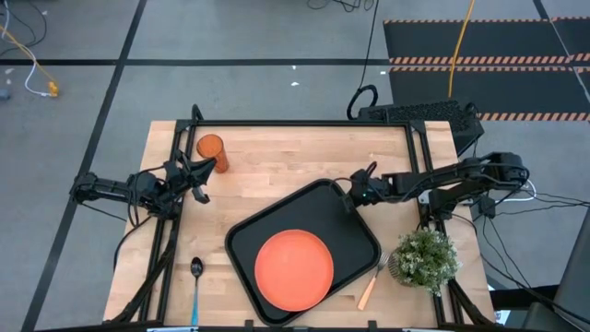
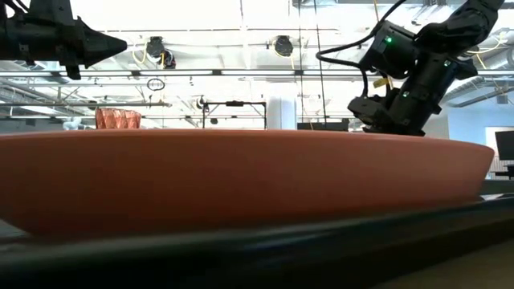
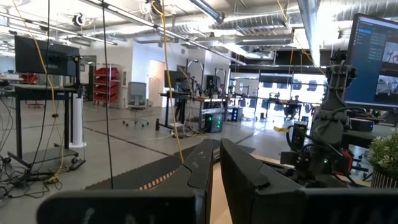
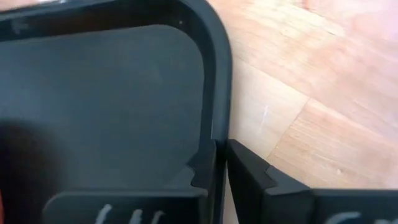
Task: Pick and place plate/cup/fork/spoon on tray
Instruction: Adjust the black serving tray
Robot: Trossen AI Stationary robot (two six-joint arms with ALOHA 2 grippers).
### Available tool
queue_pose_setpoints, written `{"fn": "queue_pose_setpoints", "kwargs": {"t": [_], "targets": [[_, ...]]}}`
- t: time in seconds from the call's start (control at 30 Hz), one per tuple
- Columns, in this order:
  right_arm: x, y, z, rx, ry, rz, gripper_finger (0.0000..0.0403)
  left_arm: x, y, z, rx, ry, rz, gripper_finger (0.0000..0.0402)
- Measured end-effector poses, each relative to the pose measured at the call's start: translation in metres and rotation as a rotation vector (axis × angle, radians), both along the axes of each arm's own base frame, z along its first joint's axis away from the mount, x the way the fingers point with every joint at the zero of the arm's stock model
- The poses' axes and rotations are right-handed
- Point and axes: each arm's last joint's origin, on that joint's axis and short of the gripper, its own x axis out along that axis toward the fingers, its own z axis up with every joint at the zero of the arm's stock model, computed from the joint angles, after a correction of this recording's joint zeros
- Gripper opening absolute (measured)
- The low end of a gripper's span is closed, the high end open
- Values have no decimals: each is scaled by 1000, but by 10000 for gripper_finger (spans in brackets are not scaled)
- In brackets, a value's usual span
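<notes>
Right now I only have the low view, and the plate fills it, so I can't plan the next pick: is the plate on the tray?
Observer: Yes, the plate lies inside the tray.
Operator: Where is the fork?
Observer: The fork lies on the table, between the tray and the potted plant.
Operator: And the spoon?
Observer: The spoon lies on the table left of the tray, off it.
</notes>
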Motion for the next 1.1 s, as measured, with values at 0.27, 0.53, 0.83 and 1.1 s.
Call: {"fn": "queue_pose_setpoints", "kwargs": {"t": [0.27,0.53,0.83,1.1], "targets": [[0,0,4,-186,46,342,80,0,0,0,0,0,0,33],[28,-4,57,-613,-78,674,107,0,0,0,17,8,9,33],[99,-19,72,-721,48,1017,145,-1,1,0,9,14,46,33],[147,-50,60,-526,137,1222,155,0,1,-3,6,38,39,33]]}}
